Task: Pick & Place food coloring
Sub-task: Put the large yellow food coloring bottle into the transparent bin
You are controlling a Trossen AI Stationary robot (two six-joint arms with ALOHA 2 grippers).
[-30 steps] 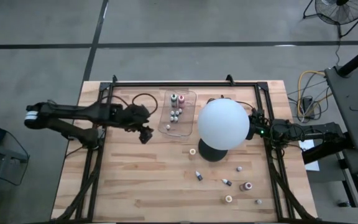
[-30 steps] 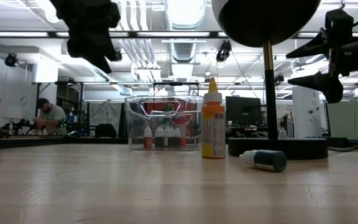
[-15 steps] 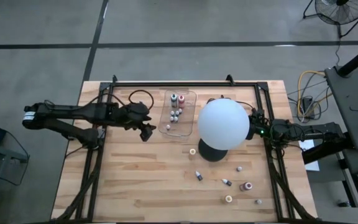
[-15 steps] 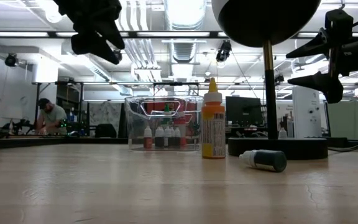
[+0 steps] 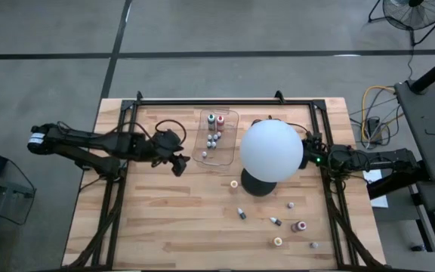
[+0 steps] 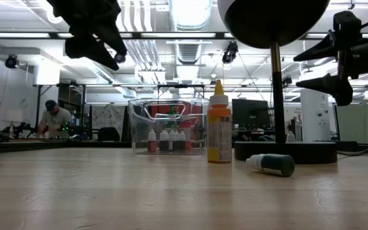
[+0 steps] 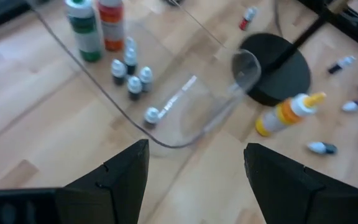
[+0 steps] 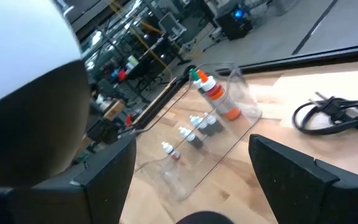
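Note:
Several small food coloring bottles (image 7: 129, 68) stand inside the clear plastic tray (image 5: 216, 136), among them a green-capped one (image 7: 84, 31) and an orange one (image 7: 110, 25). More food coloring bottles (image 5: 276, 221) are scattered over the near right of the table. An orange bottle (image 6: 219, 131) stands by the globe's base, and a dark vial (image 6: 272, 164) lies on its side. My left gripper (image 5: 178, 162) hangs open above the table, left of the tray, with nothing between its fingers (image 7: 123, 174). My right gripper (image 5: 308, 155) stays open at the table's right, behind the white globe (image 5: 271, 149).
The big white globe on its black base (image 7: 275, 68) stands between the tray and the scattered bottles. A black frame (image 5: 225, 100) runs along the table's far and side edges. A black cable (image 8: 334, 115) lies by the tray's far end. Bare wood (image 5: 172, 219) fills the near left.
My left gripper has rolled about its wrist and tipped a little more level, while staying above the table just left of the tray. Its fingers have kept the same gap. No bottle has moved.

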